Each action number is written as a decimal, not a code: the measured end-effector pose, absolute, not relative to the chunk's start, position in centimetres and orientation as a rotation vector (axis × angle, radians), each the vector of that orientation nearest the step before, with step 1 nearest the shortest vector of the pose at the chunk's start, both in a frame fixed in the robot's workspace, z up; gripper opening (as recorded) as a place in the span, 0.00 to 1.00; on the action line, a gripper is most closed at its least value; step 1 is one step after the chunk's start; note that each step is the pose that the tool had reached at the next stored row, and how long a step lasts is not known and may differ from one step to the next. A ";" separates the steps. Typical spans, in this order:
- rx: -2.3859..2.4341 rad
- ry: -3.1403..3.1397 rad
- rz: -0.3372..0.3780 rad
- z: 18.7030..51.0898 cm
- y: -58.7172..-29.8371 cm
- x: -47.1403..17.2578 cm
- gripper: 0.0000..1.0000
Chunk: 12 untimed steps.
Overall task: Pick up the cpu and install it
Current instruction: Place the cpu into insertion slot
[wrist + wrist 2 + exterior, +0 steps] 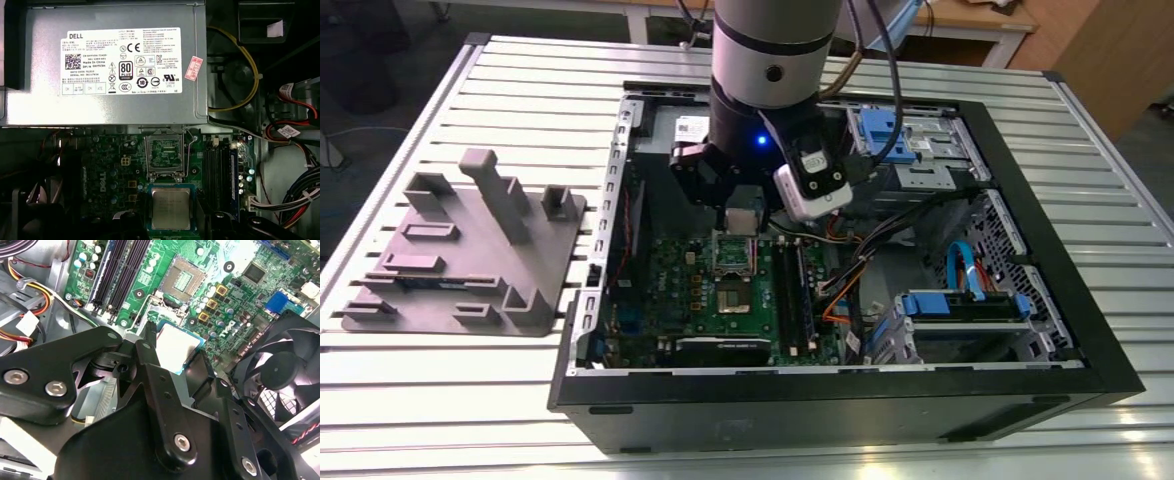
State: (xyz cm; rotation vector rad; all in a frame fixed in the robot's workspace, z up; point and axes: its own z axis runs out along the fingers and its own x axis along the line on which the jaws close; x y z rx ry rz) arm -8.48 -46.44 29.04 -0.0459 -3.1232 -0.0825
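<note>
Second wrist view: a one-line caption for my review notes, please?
Gripper holds the cpu above the green motherboard, near its empty socket.

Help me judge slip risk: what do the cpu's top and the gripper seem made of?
The cpu, held in the gripper, has a pale silvery top with a dull sheen, likely metal; its rim looks like blue-green circuit board. The gripper is matte black with bright screws: coated metal or hard plastic.

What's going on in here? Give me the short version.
A Universal Robots arm's gripper holds the cpu inside an open computer case. The chip hangs above the green motherboard, close beside the open, empty CPU socket. It is not seated yet.
</note>
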 end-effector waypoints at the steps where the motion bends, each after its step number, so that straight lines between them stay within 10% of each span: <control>1: -0.046 -3.123 -0.083 29.0 -46.5 -8.5 0.47; 12: -0.046 -3.123 -0.083 28.6 -46.8 -8.5 0.47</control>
